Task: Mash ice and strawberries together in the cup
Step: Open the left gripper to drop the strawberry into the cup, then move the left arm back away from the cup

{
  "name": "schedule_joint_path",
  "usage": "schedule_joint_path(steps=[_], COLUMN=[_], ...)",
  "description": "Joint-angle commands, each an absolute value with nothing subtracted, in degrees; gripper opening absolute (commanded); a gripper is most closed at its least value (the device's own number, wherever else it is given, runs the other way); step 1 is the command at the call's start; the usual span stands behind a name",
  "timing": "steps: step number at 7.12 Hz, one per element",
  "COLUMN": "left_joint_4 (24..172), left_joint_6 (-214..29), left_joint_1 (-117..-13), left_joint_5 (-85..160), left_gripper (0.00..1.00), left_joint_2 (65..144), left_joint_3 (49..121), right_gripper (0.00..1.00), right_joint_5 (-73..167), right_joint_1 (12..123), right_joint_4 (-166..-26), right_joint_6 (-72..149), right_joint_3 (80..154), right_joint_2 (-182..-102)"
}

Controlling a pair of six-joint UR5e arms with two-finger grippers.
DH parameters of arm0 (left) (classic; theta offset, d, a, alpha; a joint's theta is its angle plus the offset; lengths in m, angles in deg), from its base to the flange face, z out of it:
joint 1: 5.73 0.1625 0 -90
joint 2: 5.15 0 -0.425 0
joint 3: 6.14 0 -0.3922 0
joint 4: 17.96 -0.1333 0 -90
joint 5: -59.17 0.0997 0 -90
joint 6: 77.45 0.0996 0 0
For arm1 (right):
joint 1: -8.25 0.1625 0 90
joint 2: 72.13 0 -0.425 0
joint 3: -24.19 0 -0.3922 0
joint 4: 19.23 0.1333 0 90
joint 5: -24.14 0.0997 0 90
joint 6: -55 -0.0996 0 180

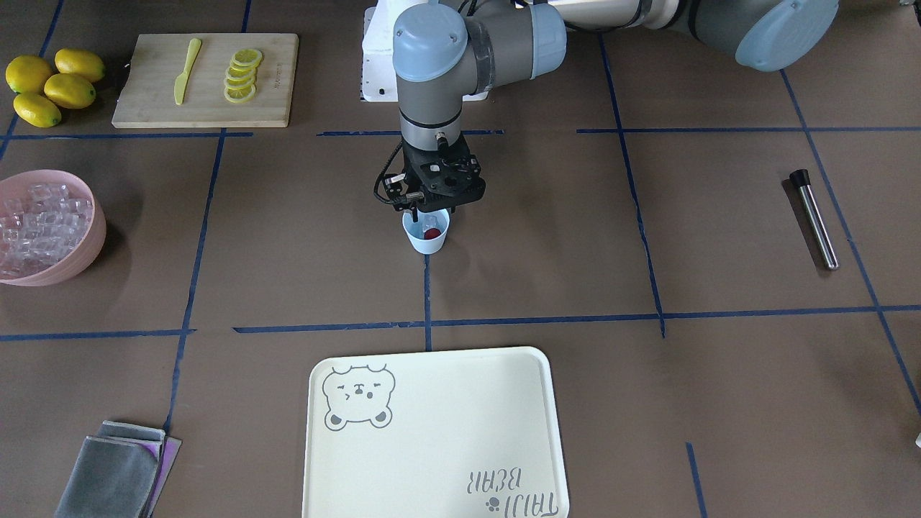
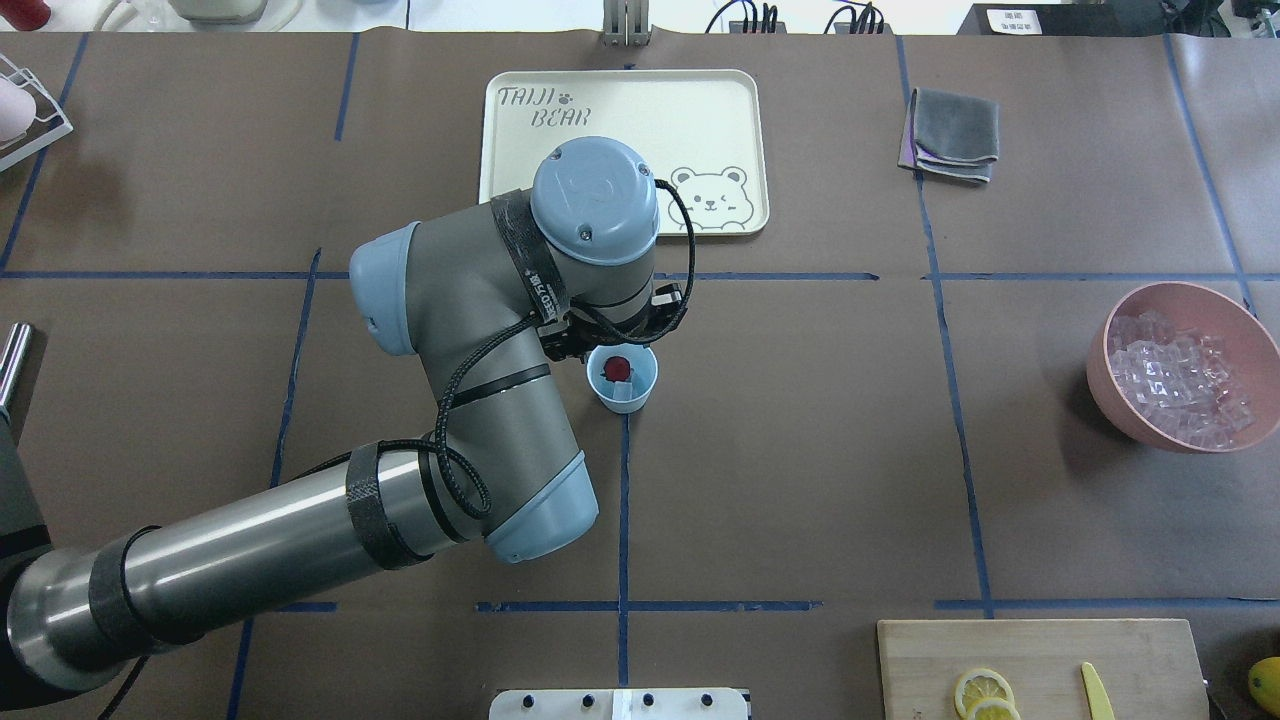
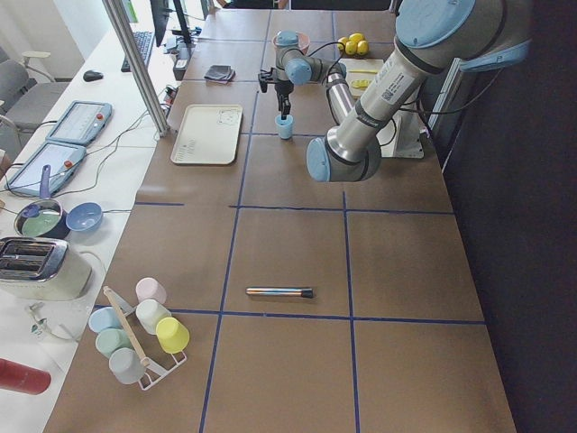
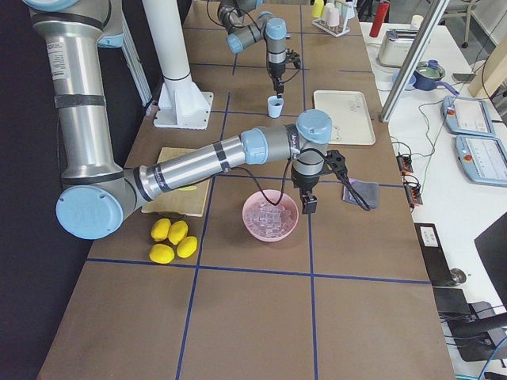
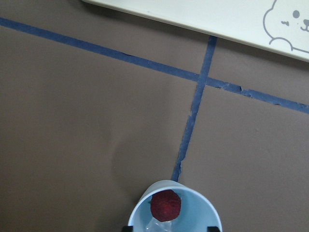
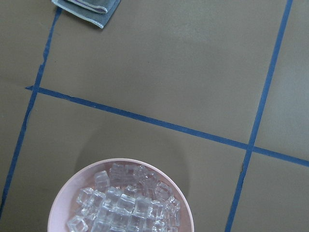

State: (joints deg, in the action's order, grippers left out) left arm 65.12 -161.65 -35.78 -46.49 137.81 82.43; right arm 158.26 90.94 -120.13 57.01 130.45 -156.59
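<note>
So, the pale blue cup (image 1: 426,242) stands about dead centre of the front-facing view on the desk (image 1: 575,252). The one dark-red strawberry (image 1: 432,233) is inside it, with what looks like a clear ice cube (image 2: 622,388) beside it. The left tool (image 1: 430,213) hangs right over the cup's mouth, spread roughly rim-wide and gripping nothing as far as I can see. The right tool (image 4: 307,202) is beside the pink bowl (image 1: 95,241) of ice (image 1: 39,223) in the right-side view, but I can't tell if it's spread or closed. My read: that cup is thin, light plastic, so it'll skate or tip when pressed. I'd hold it round the wall just under the rim, gently, or it buckles. The berry's soft, while ice is hard and slippery and will dodge. The steel muddler (image 1: 813,219), far right of that view, looks smooth, so pinch it mid-shaft.
</note>
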Motion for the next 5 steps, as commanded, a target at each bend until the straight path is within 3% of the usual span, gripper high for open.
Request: schedule_joint_path(steps=[1,2,5], left_joint_4=[64.9,64.0,59.1], left_joint_6=[-161.1,-158.2,-139.7], left_joint_1=[-35.8,-36.7,-46.4], left_joint_5=[-46.5,-46.7,-50.1], left_gripper=[1.00,1.00,1.00], left_joint_2=[137.8,136.2,121.1], left_joint_3=[83.3,86.0,99.1], right_gripper=[0.99,0.99,0.99], right_joint_5=[157.9,157.8,159.0], right_joint_1=[91.1,91.1,94.6], right_joint_4=[-120.0,-120.0,-112.5], right_joint_6=[57.3,57.1,58.9], right_joint_3=[130.4,129.8,125.0], right_joint_2=[-156.6,-158.1,-163.1])
